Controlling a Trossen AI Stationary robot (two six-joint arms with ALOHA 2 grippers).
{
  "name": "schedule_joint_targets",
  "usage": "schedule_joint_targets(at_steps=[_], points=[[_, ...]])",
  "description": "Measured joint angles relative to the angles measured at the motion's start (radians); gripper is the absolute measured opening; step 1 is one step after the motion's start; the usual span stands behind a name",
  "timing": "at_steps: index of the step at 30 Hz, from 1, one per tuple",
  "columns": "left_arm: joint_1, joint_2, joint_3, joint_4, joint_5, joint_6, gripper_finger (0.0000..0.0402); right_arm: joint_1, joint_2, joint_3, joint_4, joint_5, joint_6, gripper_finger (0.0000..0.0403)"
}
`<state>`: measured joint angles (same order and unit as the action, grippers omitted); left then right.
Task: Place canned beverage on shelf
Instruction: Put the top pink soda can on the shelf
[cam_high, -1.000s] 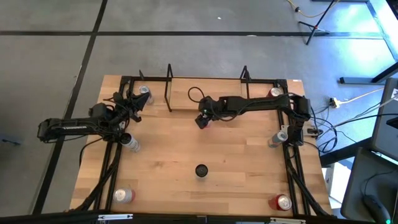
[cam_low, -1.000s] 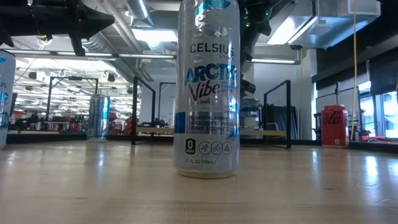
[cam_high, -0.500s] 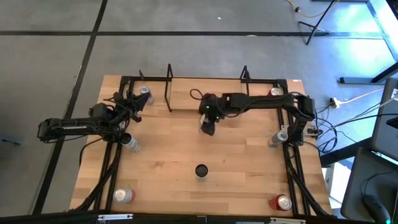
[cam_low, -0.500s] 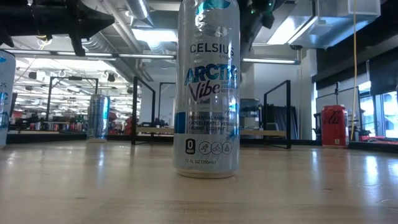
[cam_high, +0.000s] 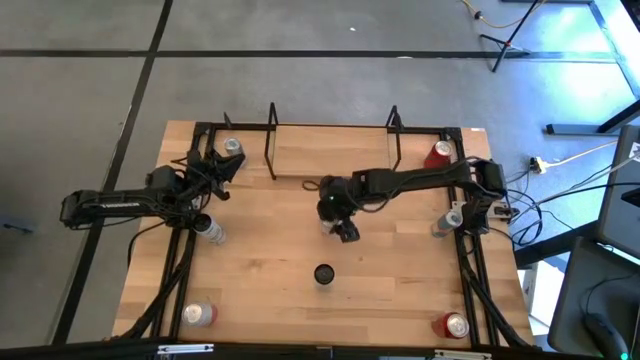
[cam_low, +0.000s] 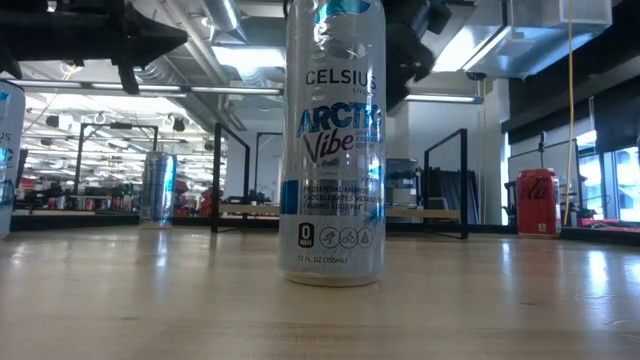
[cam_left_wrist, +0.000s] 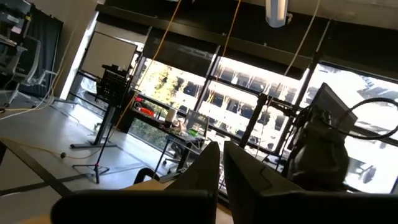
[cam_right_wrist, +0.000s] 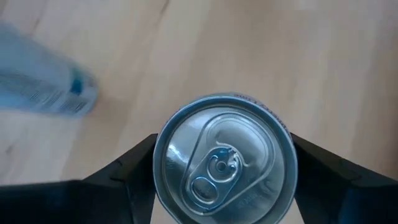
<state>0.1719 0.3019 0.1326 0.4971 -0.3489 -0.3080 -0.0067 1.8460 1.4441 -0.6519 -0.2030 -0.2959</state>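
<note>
My right gripper (cam_high: 345, 231) hangs over the table's middle, on the near side of the shelf (cam_high: 333, 152), and is shut on a silver can (cam_right_wrist: 224, 158). The right wrist view looks onto the can's top. The shelf is a light plank between two black wire frames (cam_low: 445, 180) at the table's far edge. A tall Celsius can (cam_low: 333, 140) stands on its base nearer the front edge (cam_high: 323, 273) and hides the held can in the low view. My left gripper (cam_left_wrist: 221, 171) is shut, holds nothing and points up into the room from the far left (cam_high: 215, 165). My right gripper pinches the silver can between its two fingers (cam_right_wrist: 124, 171), one on each side of the can's wall just under the top rim (cam_right_wrist: 158, 163). The fingers come steeply from above. The can stands about upright, top toward the wrist camera; its bottom is hidden.
A silver can (cam_high: 232, 148) and a red can (cam_high: 438, 152) stand beside the shelf's ends. More cans stand at the left (cam_high: 213, 232), right (cam_high: 443, 225), near left (cam_high: 198, 314) and near right (cam_high: 455, 325). Bare wood lies around the Celsius can.
My right gripper has moved from just in front of the shelf toward the table's near edge, closer to the Celsius can, and has rolled about its own axis on the way.
</note>
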Motion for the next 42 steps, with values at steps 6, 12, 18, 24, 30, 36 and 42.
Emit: schedule_joint_targets(at_steps=[6,12,18,24,30,36,42], points=[[0.000,0.000,0.000,0.001,0.000,-0.027,0.0016,0.008,0.036,0.000,0.007,-0.047,-0.030,0.0273],[0.000,0.000,0.000,0.003,0.000,-0.030,0.0016,0.008,0.052,0.004,0.027,0.002,0.026,0.0317],[0.000,0.000,0.000,0.005,0.002,-0.031,0.0016,0.006,0.051,0.046,-0.012,0.052,0.096,0.0375],[0.000,0.000,0.000,0.005,0.002,-0.032,0.0016,0.007,0.050,0.184,-0.224,0.071,0.179,0.0397],[0.000,0.000,0.000,0.004,0.003,-0.033,0.0016,0.008,0.049,0.288,-0.363,0.158,0.512,0.0388],[0.000,0.000,0.000,0.003,0.003,-0.057,0.0016,0.019,0.048,0.292,-0.365,0.193,0.883,0.0386],[0.000,0.000,0.000,-0.016,0.003,-0.058,0.0016,0.053,0.089,0.292,-0.303,0.287,1.093,0.0386]])
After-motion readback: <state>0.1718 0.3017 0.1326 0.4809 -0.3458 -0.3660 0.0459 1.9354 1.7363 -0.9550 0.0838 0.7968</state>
